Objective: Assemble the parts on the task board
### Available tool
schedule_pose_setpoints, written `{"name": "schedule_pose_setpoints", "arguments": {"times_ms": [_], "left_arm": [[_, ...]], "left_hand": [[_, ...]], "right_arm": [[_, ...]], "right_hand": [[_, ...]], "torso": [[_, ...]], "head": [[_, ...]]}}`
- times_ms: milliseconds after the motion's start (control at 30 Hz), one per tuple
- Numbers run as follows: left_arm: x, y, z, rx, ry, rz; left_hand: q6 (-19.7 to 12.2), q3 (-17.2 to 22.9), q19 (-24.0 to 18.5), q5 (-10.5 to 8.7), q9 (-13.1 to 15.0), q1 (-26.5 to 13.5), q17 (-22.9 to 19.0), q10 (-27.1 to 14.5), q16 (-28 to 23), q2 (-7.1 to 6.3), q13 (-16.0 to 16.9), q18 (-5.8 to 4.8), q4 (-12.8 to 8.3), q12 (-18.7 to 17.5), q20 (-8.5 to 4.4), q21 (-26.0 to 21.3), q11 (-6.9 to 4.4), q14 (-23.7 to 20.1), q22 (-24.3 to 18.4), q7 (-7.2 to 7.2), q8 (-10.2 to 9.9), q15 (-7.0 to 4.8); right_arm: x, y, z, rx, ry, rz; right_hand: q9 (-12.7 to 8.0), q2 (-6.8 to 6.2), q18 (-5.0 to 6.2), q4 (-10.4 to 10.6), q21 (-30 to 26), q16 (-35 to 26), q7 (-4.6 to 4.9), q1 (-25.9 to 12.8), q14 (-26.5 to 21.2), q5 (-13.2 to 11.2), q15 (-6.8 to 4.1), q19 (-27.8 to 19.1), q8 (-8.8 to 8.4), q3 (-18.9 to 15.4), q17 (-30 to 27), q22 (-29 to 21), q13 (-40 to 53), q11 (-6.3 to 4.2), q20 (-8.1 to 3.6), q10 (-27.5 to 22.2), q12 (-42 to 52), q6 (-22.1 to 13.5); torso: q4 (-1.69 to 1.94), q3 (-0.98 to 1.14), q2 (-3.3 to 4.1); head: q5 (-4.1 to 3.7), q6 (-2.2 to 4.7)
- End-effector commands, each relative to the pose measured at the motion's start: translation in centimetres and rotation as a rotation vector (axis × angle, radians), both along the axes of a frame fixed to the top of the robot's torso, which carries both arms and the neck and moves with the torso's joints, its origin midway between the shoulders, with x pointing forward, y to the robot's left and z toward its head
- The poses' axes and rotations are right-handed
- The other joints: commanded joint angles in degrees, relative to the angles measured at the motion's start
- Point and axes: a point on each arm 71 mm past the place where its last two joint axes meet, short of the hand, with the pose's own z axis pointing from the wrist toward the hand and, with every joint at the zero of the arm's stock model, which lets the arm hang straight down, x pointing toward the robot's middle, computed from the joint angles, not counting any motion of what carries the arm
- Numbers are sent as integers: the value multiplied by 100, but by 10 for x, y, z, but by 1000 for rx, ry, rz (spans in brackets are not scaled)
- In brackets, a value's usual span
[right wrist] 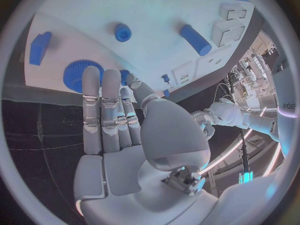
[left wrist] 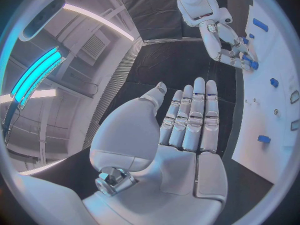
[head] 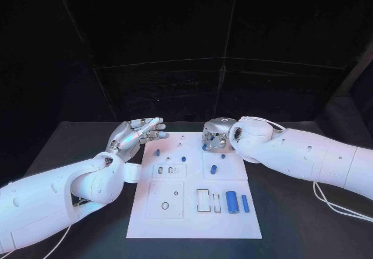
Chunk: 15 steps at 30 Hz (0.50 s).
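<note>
1. Task board point(head: 194, 221) is lying in the centre of the head view, running from mid-frame down to the lower edge, on the black table point(head: 70, 145).
2. Left hand point(head: 138, 135) is hovering at the board's upper left corner, fingers straight and side by side, holding nothing; the left wrist view is showing the palm flat point(left wrist: 187, 130).
3. Right hand point(head: 218, 135) is sitting over the board's upper edge, right of centre, fingers pointing down. In the right wrist view its fingers point(right wrist: 103, 110) are lying extended over a blue gear point(right wrist: 78, 75); can't tell if they're touching it.
4. Two blue cylinders point(head: 232, 202) are lying side by side in the board's lower right; another blue peg point(head: 213, 170) is standing mid-board.
</note>
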Motion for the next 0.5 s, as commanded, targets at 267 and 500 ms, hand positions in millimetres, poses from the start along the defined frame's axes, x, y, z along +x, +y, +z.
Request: {"name": "schedule_pose_setpoints", "arguments": {"times_ms": [267, 500], "left_arm": [[-1, 0, 1, -7, 1, -15], [-1, 1, 1, -6, 2, -14]], "left_hand": [[17, 40, 58, 14, -9, -75, 9, 42, -41, 3, -8, 34, 8, -21, -2, -27, 9, 30, -7, 2, -21, 2], [17, 40, 58, 14, -9, -75, 9, 42, -41, 3, -8, 34, 8, -21, -2, -27, 9, 30, -7, 2, -21, 2]], "right_arm": [[1, 1, -1, -30, 25, 9], [1, 2, -2, -30, 31, 11]], "right_hand": [[-3, -22, 100, 8, 200, 128, 14, -103, -51, -34, -1, -79, -27, 243, 64, 175, -7, 7, 14, 44, -4, 57], [-2, -32, 94, 19, 267, 166, 16, -133, -69, -46, -2, -92, -24, 333, 82, 241, -6, 8, 17, 56, -6, 69]], "torso": [[2, 3, 28], [9, -1, 55]], "head": [[11, -43], [-2, -53]]}}
